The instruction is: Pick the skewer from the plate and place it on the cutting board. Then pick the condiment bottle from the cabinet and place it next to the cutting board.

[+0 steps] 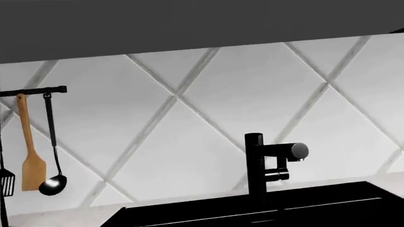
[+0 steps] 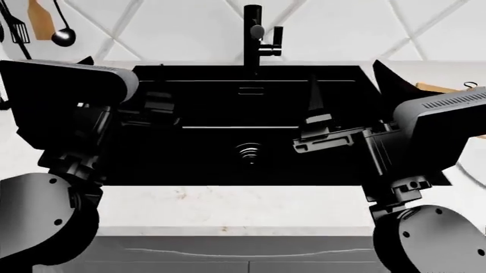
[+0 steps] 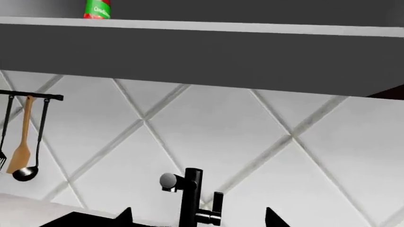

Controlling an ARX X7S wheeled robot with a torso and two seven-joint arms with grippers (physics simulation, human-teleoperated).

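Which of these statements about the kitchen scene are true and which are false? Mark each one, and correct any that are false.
1. The condiment bottle stands on a shelf above the tiled wall. True.
2. The faucet is white. False: it is black.
3. A wooden spatula hangs from the rail beside a ladle. True.
4. The sink is full of dishes. False: no dishes show in it.
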